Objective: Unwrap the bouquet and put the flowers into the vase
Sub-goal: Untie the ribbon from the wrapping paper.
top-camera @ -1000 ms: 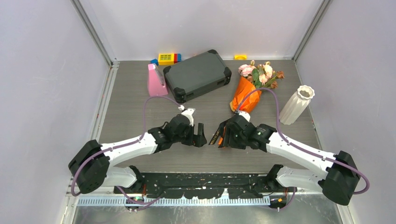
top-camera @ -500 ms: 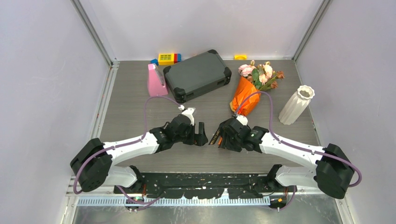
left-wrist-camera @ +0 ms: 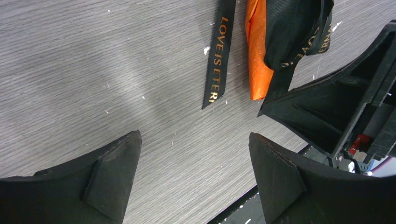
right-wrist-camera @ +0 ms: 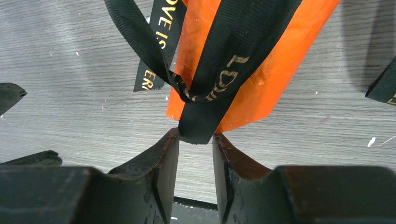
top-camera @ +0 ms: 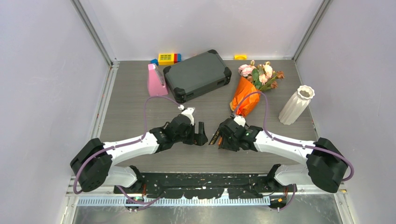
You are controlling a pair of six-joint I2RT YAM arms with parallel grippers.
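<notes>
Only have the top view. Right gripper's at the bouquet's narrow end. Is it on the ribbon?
Observer: Right wrist view: a ribbon end sits between the right gripper tips, jaws nearly together; grip unclear.
Operator: Untied yet?
Observer: No, the knot is intact over the paper.
Operator: And the other arm?
Observer: Left gripper is wide open and empty; a loose tail lies flat on the table ahead of it.

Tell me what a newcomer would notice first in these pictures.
The cone of crinkled orange paper with pink roses at its far end lies right of centre in the overhead view. At its near tip, the right gripper has a tail of the black printed ribbon between its jaws. The left gripper stands open just beside it, holding nothing.
</notes>
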